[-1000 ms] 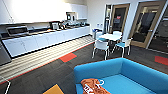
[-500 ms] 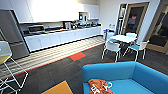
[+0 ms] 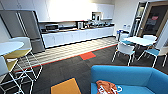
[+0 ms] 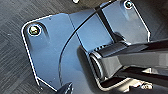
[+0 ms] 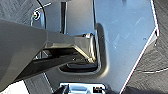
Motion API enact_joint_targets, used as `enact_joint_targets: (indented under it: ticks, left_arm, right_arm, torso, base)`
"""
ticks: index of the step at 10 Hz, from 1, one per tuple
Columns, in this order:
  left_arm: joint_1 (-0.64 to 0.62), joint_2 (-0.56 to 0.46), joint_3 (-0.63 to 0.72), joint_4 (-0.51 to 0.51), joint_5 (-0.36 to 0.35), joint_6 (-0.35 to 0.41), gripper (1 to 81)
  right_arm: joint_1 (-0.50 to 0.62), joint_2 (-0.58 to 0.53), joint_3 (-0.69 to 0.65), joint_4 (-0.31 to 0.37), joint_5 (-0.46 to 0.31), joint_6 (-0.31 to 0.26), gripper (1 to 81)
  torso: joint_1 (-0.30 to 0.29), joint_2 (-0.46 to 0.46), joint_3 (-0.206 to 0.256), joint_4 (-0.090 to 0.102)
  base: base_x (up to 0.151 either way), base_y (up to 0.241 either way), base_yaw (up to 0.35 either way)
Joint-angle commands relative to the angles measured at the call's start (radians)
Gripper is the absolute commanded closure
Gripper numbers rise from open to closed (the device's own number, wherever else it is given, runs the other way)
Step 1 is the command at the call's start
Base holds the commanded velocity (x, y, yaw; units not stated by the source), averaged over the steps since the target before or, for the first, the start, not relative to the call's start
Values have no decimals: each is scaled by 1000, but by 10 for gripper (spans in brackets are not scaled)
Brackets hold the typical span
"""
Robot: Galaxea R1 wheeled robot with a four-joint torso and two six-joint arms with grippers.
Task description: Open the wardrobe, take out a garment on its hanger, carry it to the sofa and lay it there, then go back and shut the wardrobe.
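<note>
On the sofa (image 3: 140, 77) seat: crumpled orange garment (image 3: 106, 87), lying loose. Claw states impossible to tell.

You will find no legible text, label, brand or number here; the white print on the garment (image 3: 107, 87) and the red sign on the dark door (image 3: 155, 18) are both too blurred to read.

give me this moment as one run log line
garment: crumpled on sofa seat | setting: kitchenette, counter ahead | fridge: on the left | white table: on the right, chairs around it
</note>
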State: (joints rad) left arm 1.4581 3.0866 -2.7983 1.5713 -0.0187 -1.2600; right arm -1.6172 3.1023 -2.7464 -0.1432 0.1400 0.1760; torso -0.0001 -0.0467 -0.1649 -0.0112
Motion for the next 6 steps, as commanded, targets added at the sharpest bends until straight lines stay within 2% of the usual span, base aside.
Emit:
enact_joint_targets:
  ticks: [1, 6]
  left_arm:
    - [-34, 5, -3, 9, 45, 4, 10]
    - [-32, 6, -3, 10, 45, 11, 10]
  right_arm:
    - [19, 12, 8, -13, -54, -6, 10]
    - [22, 12, 8, -13, -56, -6, 10]
  torso:
    - [0, 0, 0, 0]
    - [0, 0, 0, 0]
  base:
    - [0, 0, 328]
    - [0, 0, 328]
